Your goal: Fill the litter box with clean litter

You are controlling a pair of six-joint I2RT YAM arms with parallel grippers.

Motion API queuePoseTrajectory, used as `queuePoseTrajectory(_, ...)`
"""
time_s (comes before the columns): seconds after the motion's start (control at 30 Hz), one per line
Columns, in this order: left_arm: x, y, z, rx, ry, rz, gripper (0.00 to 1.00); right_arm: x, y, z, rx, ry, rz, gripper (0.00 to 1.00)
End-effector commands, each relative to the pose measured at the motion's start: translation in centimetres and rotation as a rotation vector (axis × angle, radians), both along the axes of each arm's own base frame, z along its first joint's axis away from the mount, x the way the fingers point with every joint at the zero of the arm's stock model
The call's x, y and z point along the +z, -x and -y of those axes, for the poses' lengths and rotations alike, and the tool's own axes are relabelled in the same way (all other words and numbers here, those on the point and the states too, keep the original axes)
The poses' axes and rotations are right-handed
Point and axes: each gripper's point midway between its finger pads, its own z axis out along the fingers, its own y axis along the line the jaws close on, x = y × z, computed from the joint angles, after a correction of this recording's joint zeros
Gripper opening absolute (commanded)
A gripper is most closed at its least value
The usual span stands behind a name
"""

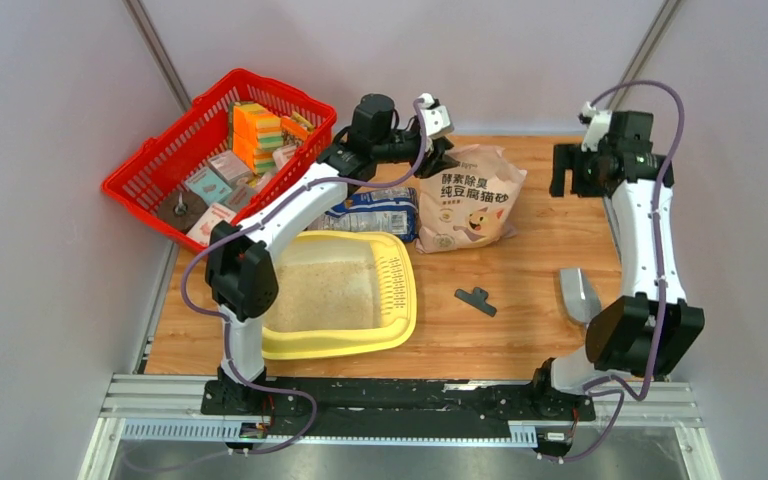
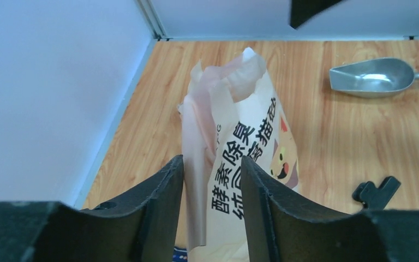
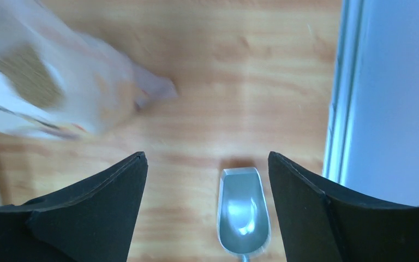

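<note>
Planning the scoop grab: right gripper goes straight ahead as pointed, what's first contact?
Likely the bare wooden table, beyond the metal scoop; depth is unclear.

— How is the white-and-black left arm posed?
— It stretches forward and over to its right, elbow bent. Its black two-finger left gripper points nearly level, with the fingers parted (only a moderate gap).
— And the white-and-black right arm?
— It rises along the right side, with the wrist turned inward. The black two-finger right gripper points down from high up, its jaws spread wide.
</note>
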Motion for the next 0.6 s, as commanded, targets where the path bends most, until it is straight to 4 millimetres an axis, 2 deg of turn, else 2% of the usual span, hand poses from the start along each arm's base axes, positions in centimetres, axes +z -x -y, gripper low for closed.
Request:
queuePoseTrajectory(0.0, 7.7, 2.3, -0.8, -0.015, 0.134, 0.072, 0.52, -4.6, 6.3, 3.7, 0.010, 0.204, -0.161, 0.85)
queuePoseTrajectory(0.03, 8.2, 2.4, -1.1, -0.009, 0.143, 0.081, 0.52, -8.0, 8.6, 4.1, 0.013, 0.223, -0.261, 0.85)
queuePoseTrajectory(0.1, 7.9, 2.6, -1.3, 0.001, 0.144, 0.054, 0.53, -9.8, 11.3, 5.2, 0.010, 0.292, -0.334, 0.85)
queuePoseTrajectory(0.13, 8.4, 3.0, -1.5, 0.001, 0.149, 0.050, 0.54, -11.4, 13.7, 5.7, -0.004, 0.312, -0.393, 0.85)
queuePoseTrajectory(0.2, 8.6, 3.4, -1.9, 0.009, 0.150, 0.030, 0.56, -12.6, 16.1, 6.2, -0.034, 0.319, -0.450, 0.85)
queuePoseTrajectory(0.23, 9.0, 3.9, -2.1, 0.008, 0.152, 0.028, 0.56, -12.4, 17.2, 6.5, -0.064, 0.320, -0.445, 0.84)
queuePoseTrajectory(0.27, 8.9, 4.1, -2.3, 0.012, 0.148, 0.023, 0.56, -13.7, 18.8, 6.4, -0.063, 0.315, -0.492, 0.83)
queuePoseTrajectory(0.33, 9.3, 4.7, -2.7, 0.014, 0.145, 0.027, 0.56, -14.5, 20.3, 6.9, -0.065, 0.352, -0.517, 0.82)
queuePoseTrajectory(0.37, 8.8, 4.8, -2.8, 0.021, 0.132, 0.030, 0.56, -15.5, 21.6, 6.8, -0.059, 0.362, -0.537, 0.82)
queuePoseTrajectory(0.5, 7.9, 5.2, -3.5, 0.040, 0.098, 0.016, 0.57, -16.7, 23.6, 7.0, -0.065, 0.404, -0.560, 0.81)
queuePoseTrajectory(0.57, 7.7, 5.6, -3.9, 0.042, 0.084, 0.016, 0.57, -16.6, 24.3, 7.8, -0.085, 0.449, -0.570, 0.80)
